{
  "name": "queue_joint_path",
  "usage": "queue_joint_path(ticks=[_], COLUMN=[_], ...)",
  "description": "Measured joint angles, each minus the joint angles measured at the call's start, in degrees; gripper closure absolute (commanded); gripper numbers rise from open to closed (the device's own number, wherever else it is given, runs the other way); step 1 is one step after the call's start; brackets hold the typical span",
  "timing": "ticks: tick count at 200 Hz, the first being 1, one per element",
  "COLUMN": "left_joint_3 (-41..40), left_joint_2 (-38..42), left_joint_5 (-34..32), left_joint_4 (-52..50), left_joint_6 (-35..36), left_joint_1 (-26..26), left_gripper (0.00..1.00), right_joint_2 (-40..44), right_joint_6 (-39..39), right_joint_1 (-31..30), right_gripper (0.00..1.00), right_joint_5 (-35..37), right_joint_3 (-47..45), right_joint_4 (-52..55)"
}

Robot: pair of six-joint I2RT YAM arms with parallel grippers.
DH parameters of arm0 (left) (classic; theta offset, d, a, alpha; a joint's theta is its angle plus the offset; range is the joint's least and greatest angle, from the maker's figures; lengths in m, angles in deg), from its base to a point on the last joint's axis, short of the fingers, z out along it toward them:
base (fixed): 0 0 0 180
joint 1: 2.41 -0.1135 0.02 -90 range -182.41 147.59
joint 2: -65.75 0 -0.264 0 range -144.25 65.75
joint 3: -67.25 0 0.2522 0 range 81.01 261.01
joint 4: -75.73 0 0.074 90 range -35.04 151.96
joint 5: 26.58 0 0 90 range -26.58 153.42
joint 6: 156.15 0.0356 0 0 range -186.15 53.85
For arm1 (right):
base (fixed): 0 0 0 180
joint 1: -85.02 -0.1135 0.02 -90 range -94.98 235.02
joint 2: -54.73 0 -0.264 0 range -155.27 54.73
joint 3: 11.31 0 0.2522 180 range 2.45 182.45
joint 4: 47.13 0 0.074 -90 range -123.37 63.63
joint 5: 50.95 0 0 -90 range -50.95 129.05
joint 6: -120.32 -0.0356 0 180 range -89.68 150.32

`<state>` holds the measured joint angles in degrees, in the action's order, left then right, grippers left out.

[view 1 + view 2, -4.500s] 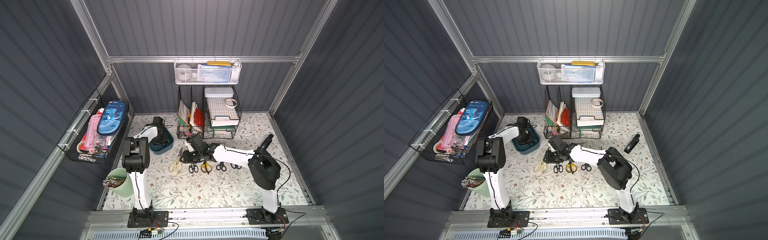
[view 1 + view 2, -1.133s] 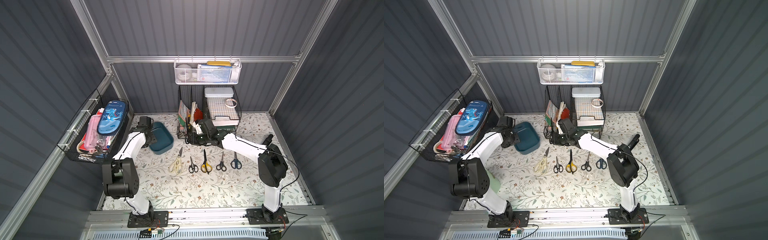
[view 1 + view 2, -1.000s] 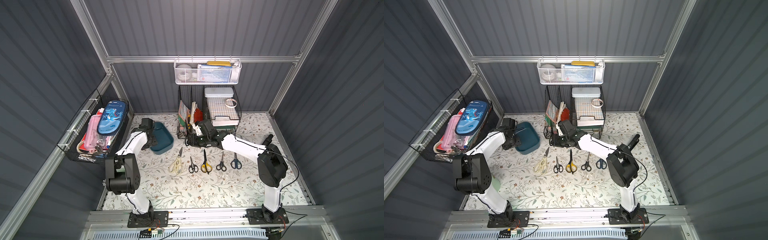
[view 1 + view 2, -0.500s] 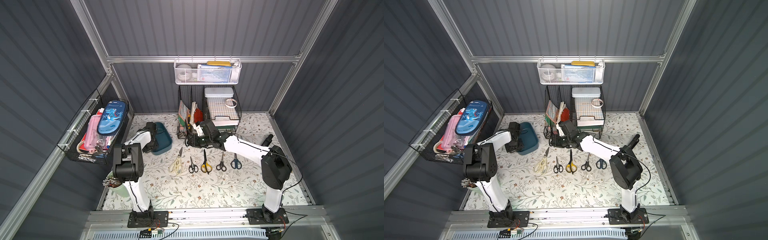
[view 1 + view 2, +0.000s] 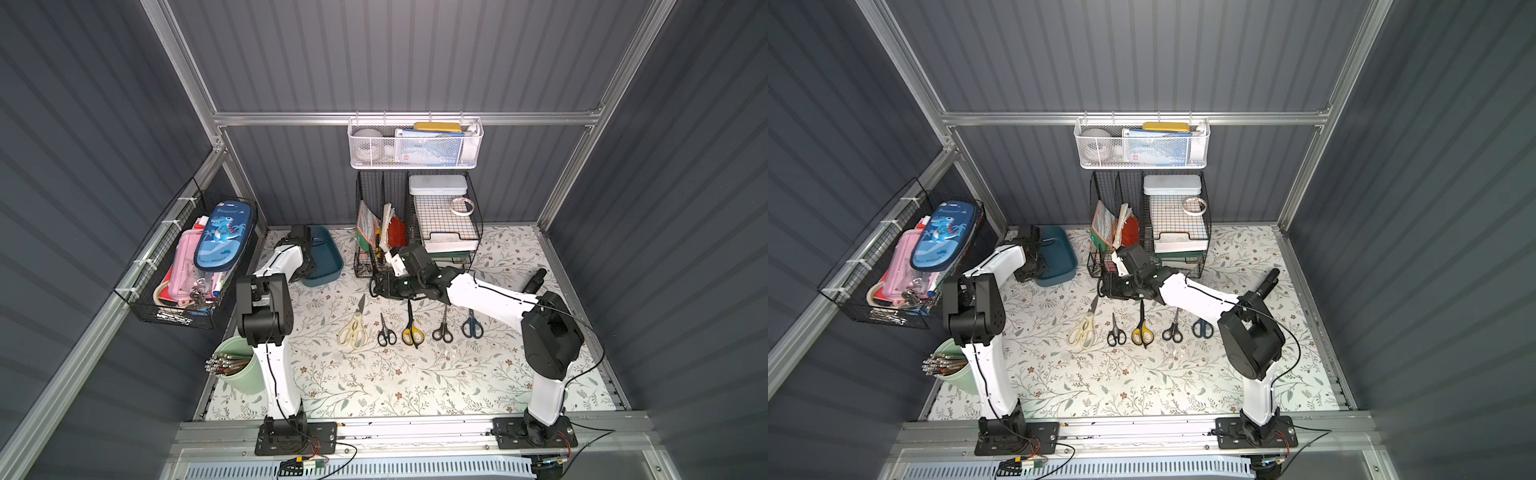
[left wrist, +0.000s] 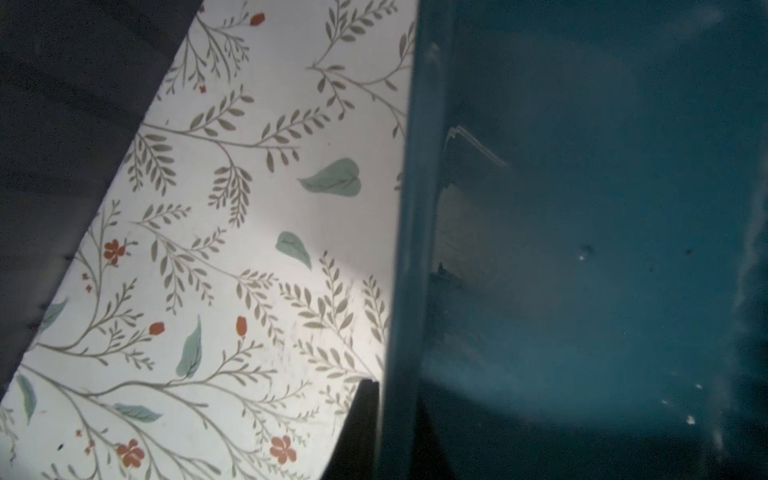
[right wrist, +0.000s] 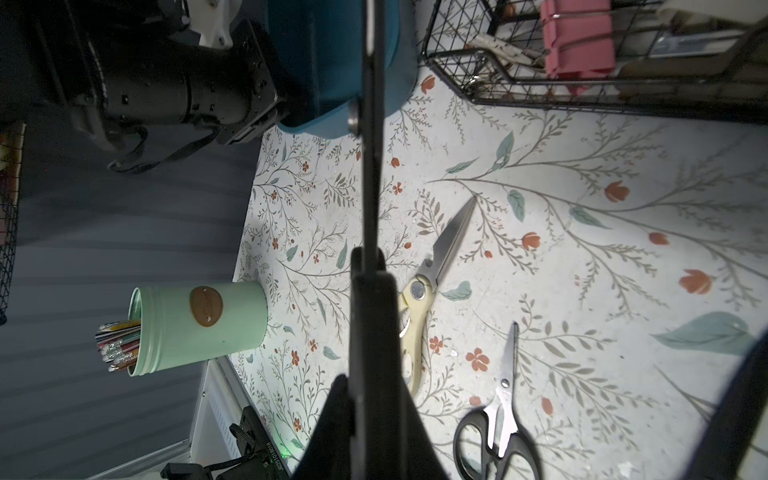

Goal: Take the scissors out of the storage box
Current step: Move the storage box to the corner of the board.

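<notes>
Right claw beside wire basket

Box: shallow teal tub, rounded corners, upright on tabletop.
Row: five pairs lying flat, side by side, right of box, tips nearer it than handles.
Order outward from box: cream pair, first black pair, yellow-black pair, second black pair, blue pair.
Held pair: dark, edge-on, in right pincer, between box and row.

The floral-patterned white counter is enclosed by dark grey corrugated metal walls, which are framed by silver aluminium rails.
</notes>
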<state>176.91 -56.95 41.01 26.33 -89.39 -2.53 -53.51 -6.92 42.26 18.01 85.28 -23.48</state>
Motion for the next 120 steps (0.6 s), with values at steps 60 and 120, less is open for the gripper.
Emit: queue_joint_path(ticks=[60, 120], left_joint_3=[1.0, -2.3], left_joint_2=[-0.9, 11.8], left_joint_5=[-0.7, 1.7], left_joint_4=[-0.9, -1.5], left_joint_6=[1.9, 3.1], left_joint_1=[-0.2, 0.0], left_gripper=[0.55, 0.48], right_joint_2=[-2.1, -5.0], right_joint_6=[-1.8, -8.6], right_joint_1=[-4.3, -8.0], right_gripper=[0.89, 0.9], right_joint_5=[0.1, 2.1], right_joint_3=[3.2, 4.1], right_joint_4=[-0.4, -3.5])
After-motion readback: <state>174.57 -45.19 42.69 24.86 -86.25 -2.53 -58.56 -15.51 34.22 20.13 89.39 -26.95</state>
